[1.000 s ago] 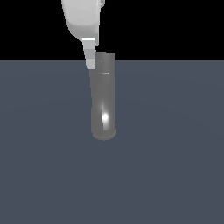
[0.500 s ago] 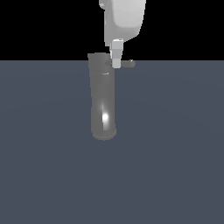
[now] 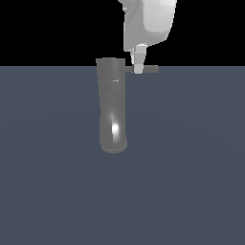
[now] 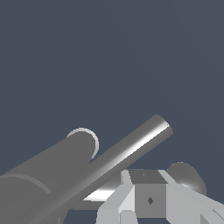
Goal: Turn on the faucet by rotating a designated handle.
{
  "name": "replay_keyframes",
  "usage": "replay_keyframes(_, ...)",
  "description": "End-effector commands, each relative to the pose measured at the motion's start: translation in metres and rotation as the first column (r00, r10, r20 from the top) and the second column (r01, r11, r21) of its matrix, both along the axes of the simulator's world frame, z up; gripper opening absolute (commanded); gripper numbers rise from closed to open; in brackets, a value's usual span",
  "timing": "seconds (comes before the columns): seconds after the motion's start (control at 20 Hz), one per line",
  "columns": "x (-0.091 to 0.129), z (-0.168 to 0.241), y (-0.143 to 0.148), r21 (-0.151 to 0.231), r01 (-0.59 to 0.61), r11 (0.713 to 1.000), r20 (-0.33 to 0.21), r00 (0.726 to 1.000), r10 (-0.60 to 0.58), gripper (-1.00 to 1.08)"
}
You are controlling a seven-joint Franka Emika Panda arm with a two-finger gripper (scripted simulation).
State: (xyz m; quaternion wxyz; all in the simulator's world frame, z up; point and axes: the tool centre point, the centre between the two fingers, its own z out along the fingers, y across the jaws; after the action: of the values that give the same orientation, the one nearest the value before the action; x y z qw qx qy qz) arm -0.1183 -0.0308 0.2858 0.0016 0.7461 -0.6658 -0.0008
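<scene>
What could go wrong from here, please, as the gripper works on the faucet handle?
1. The gripper meets the thin handle near its middle with just a fingertip, so it could slide off along the rod or over its free end.
2. The gripper body hangs close beside the faucet cap; a sweep toward the exterior view's left might knock the cylinder.
3. Whether the fingers enclose the handle is unclear, so a push may deliver little rotation.
</scene>
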Motion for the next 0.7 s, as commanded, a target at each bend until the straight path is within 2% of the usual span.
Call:
replay_keyframes(0.0, 0.009, 0.0, -0.01, 0.001, 0.009, 1.0, 0.003, 1.0, -0.009, -1.0)
replay_keyframes(0.65, 0.046, 0.0, -0.044, 0.001, 0.02, 1.0, 0.003, 1.0, -0.02, -1.0)
